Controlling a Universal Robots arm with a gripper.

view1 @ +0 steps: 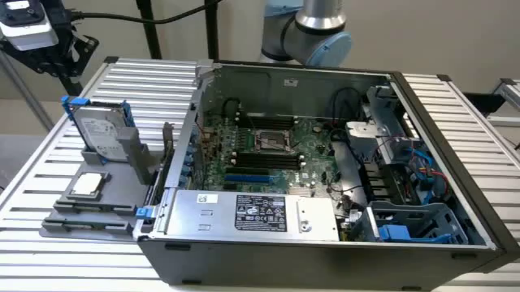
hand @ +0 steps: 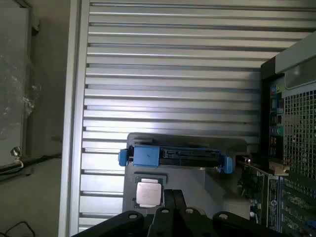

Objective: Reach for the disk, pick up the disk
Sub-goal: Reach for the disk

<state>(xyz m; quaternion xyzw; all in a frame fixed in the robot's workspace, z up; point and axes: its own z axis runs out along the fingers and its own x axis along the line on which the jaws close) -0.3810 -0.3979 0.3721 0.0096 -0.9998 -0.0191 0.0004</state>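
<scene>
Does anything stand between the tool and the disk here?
Nothing visible. The tool hangs above the disk, which stands on edge in its grey holder, open air between; the processor chip lies beside it, off that line.

Robotics lab or test cell, not a home or office. The surface [view1: 463,115] is bare slatted aluminium profile. A grey-and-blue jointed robot arm [view1: 313,27] stands behind it. A desktop computer case [view1: 325,258] lies on its side with the panel off, motherboard [view1: 268,149] and wiring exposed. Beside it, at the exterior view's left, a grey slotted jig [view1: 89,222] seats loose components. Black cables [view1: 122,18] run overhead against a plain beige wall [view1: 439,36].
</scene>
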